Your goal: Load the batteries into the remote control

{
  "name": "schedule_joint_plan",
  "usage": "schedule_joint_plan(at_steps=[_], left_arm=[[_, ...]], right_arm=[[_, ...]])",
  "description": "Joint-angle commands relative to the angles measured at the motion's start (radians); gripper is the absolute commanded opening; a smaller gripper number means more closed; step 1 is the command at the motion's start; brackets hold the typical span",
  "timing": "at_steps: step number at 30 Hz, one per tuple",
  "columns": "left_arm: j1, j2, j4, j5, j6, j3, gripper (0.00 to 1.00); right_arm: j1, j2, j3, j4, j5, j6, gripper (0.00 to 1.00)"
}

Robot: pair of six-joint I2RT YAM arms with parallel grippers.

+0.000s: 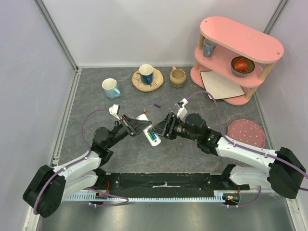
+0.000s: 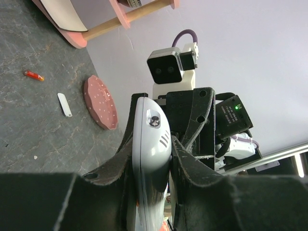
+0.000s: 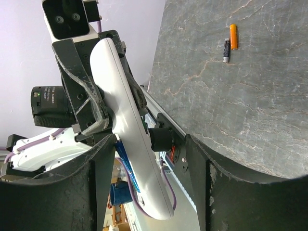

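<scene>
Left claw [image 1: 138, 127] clamped on the remote control [image 3: 126, 130], right claw [image 1: 163, 129] spread apart beside it – loading step. Next I'd press the batteries in the remote into place – needs precise pinching.

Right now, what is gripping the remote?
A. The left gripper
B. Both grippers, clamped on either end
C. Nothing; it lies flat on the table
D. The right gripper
A: the left gripper has its fingers pressed against both sides of the remote and holds it off the table, while the right gripper is open, with gaps on either side of the remote's end.
</scene>
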Motion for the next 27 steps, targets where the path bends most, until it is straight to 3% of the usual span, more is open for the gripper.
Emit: schedule_joint_plan(at_steps=[1, 27], left_arm=[[0.001, -0.025, 0.093, -0.014, 0.014, 0.065, 0.02], [-0.001, -0.011, 0.087, -0.016, 0.032, 0.119, 0.02]], right_arm=[[-0.004, -0.014, -0.033, -0.034, -0.004, -0.007, 0.66], [-0.002, -0.013, -0.093, -0.008, -0.042, 0.007, 0.64]])
